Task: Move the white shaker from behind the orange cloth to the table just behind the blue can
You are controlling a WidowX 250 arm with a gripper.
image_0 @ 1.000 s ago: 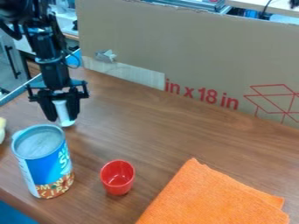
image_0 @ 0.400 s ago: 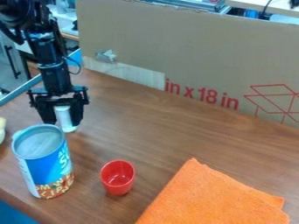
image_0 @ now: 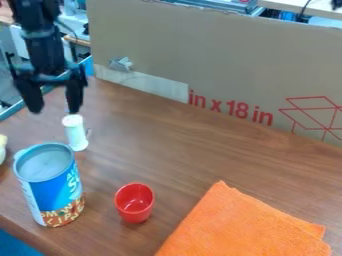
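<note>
- Gripper (image_0: 53,111): hanging above the table (image_0: 174,145) at the upper left; its two fingers are standing wide apart and holding nothing.
- White cylinder (image_0: 77,134): standing upright on the table, just below the gripper and a little toward the right of the view; no finger is touching it.
- Blue can (image_0: 49,186): standing nearer the camera, close to the cylinder; whether the two are touching cannot be determined from this angle.
- Red cup (image_0: 134,202): sitting mouth up, to the right of the can and apart from it.
- Orange cloth (image_0: 244,225): lying folded at the lower right, well apart from the gripper.
- Cardboard panel (image_0: 220,60): standing upright along the far side of the table. A pale yellow item (image_0: 2,145) is showing partly at the left edge; its identity is remaining undetermined.
- Progress, in this inspector's judgement: the placing of the cylinder is appearing complete, since it is standing unsupported and the fingers are keeping clear of it. No part of the placing is appearing outstanding.
</note>
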